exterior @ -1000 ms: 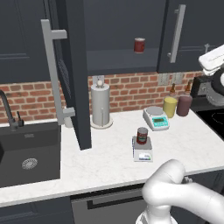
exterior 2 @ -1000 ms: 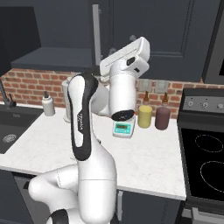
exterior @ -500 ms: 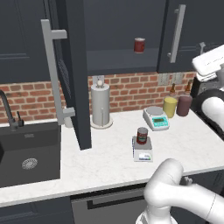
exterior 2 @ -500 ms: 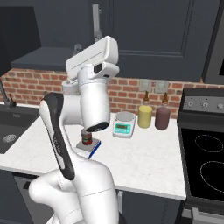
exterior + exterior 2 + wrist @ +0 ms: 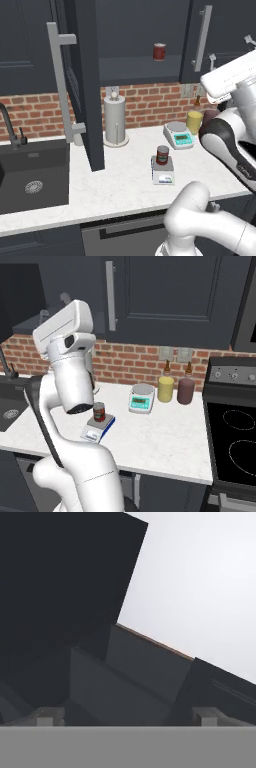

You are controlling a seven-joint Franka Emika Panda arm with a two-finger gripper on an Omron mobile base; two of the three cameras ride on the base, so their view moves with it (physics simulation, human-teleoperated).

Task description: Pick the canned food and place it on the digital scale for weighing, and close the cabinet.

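The canned food, a dark red tin with dark rims, stands upright on the digital scale near the counter's front. The cabinet has its left door swung out towards me, with a long light handle. Its right door is closed. My gripper is raised high above the counter, well apart from the can. It is open and empty, pointing up at the dark cabinet fronts and the pale ceiling.
A second red can sits on the cabinet shelf. A white round-plate scale, a yellow bottle, a dark bottle and a paper towel roll line the brick wall. The sink is left, the stove right.
My arm has swung its raised hand leftward across both base views. The can has stayed on the digital scale, and the cabinet door still stands open.
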